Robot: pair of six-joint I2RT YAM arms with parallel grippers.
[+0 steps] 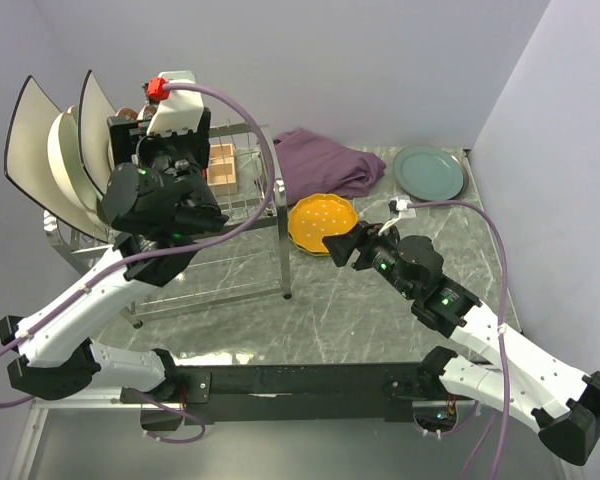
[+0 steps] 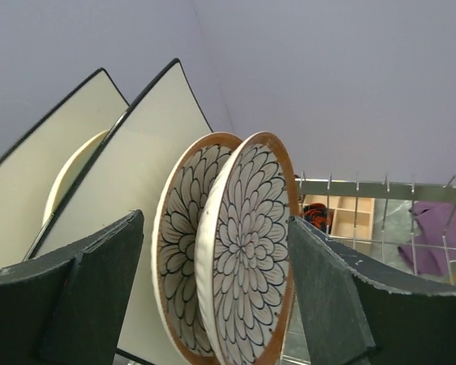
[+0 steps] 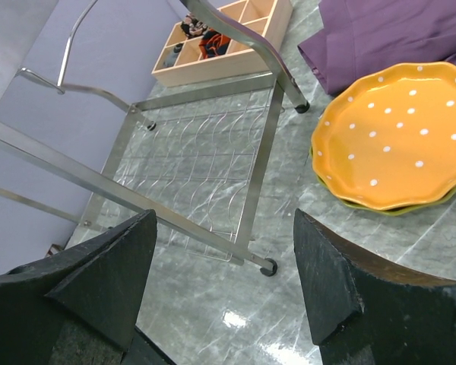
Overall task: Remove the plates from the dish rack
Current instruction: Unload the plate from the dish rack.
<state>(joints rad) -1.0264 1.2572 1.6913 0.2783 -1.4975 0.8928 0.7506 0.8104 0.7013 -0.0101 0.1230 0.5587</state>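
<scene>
On the silver dish rack (image 1: 250, 215) stand two white square plates with dark rims (image 2: 137, 167) (image 2: 30, 144), a cream round plate (image 2: 72, 171) between them, and two brown-patterned plates (image 2: 247, 251) (image 2: 178, 251). My left gripper (image 2: 215, 220) is open at the rack's upper tier, its jaws on either side of both patterned plates. The right finger is close to the front plate's rim. My right gripper (image 3: 224, 217) hangs open and empty over the table by the rack's foot. An orange dotted plate (image 3: 395, 137) lies on a lime-yellow one (image 3: 399, 209) to the rack's right. A teal-green plate (image 1: 430, 172) lies at the back right.
A purple cloth (image 1: 325, 160) is bunched behind the orange plate. A small wooden compartment box (image 3: 228, 38) sits behind the rack. The rack's tubular legs (image 3: 258, 144) stand just ahead of my right gripper. Walls close in the table at the back and right.
</scene>
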